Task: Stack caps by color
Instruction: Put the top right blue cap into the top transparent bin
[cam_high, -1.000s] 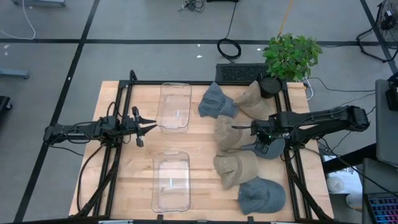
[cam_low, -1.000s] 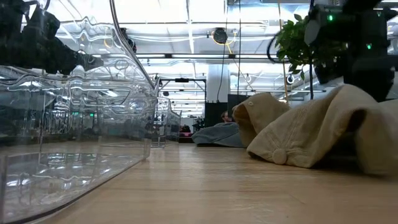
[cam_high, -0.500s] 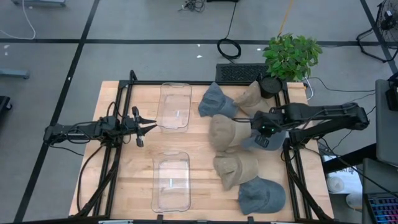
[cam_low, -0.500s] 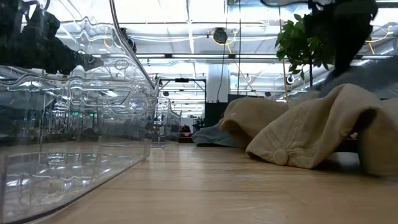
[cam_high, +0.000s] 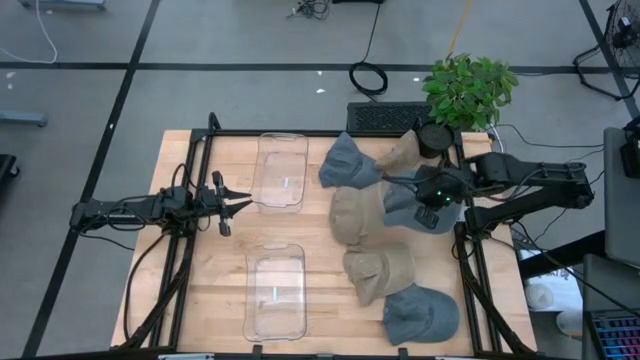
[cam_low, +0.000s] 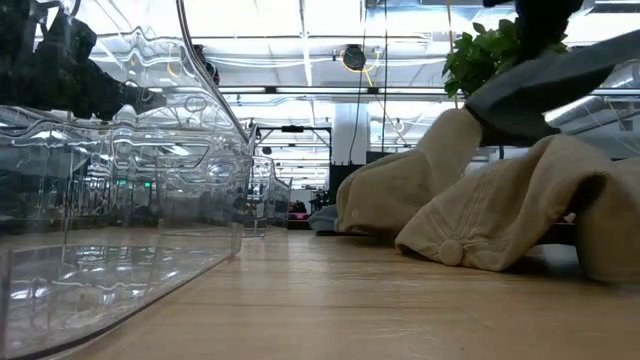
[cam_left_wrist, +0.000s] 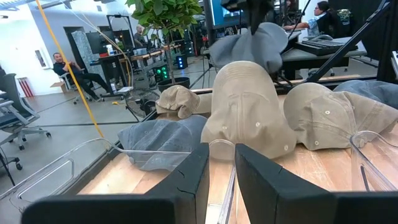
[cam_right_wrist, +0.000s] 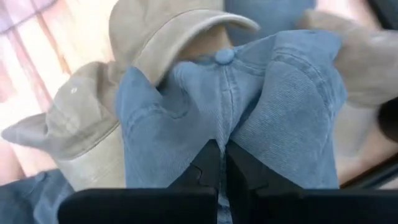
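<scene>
My right gripper (cam_high: 426, 198) hangs above the table's right half, shut on a blue-grey cap (cam_high: 412, 210), which shows lifted in the low view (cam_low: 560, 85). A tan cap (cam_high: 355, 213) stands tipped up beside it, its upper part against the blue-grey cap (cam_left_wrist: 249, 43). More caps lie flat around: blue-grey (cam_high: 350, 162) and tan (cam_high: 403, 152) at the far side, tan (cam_high: 378, 272) and blue-grey (cam_high: 420, 313) at the near side. My left gripper (cam_high: 245, 200) waits open at the table's left, pointing level, nothing between its fingers (cam_left_wrist: 222, 168). My right gripper pinches a bunched fold of the cap's crown (cam_right_wrist: 219, 127) between its two fingers, a little below the top button. The fingers come from above, slanting down. The cap hangs below them off the table, its lower side against the tipped tan cap (cam_low: 400, 185).
Two clear plastic bins stand left of the caps, one toward the far edge (cam_high: 282, 170) and one toward the near edge (cam_high: 275, 290). A potted plant (cam_high: 468, 90) stands beyond the table's far right corner. Bare wood lies between the bins and the caps.
My right gripper has risen, tipping further down and staying shut, and has drawn the blue-grey cap up off the table. The tan cap next to it has been pushed a little toward the table's left and tipped up on edge.
</scene>
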